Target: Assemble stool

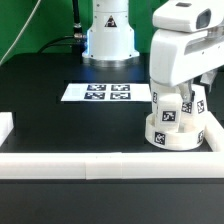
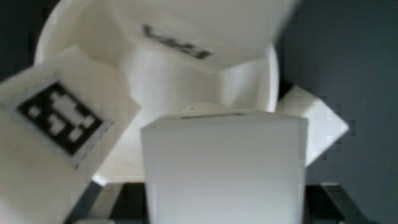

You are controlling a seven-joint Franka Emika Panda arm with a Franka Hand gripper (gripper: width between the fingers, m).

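The round white seat (image 1: 172, 137) lies near the front rail at the exterior view's right, with black-and-white tags on its side. White blocky legs (image 1: 170, 105) stand upright on it. My gripper (image 1: 181, 99) reaches straight down over them. In the wrist view one plain white leg (image 2: 215, 160) fills the space between the dark fingers (image 2: 114, 196), and the jaws press its two sides. Beyond it are another tagged leg (image 2: 178, 40) and a tagged white face (image 2: 63, 115), which I cannot name. How deep the held leg sits in the seat is hidden.
The marker board (image 1: 107, 92) lies flat on the black table in front of the robot base (image 1: 108, 35). White border rails run along the front (image 1: 90, 161), the exterior view's right (image 1: 215, 135) and left (image 1: 5, 125). The seat sits close to the front right corner.
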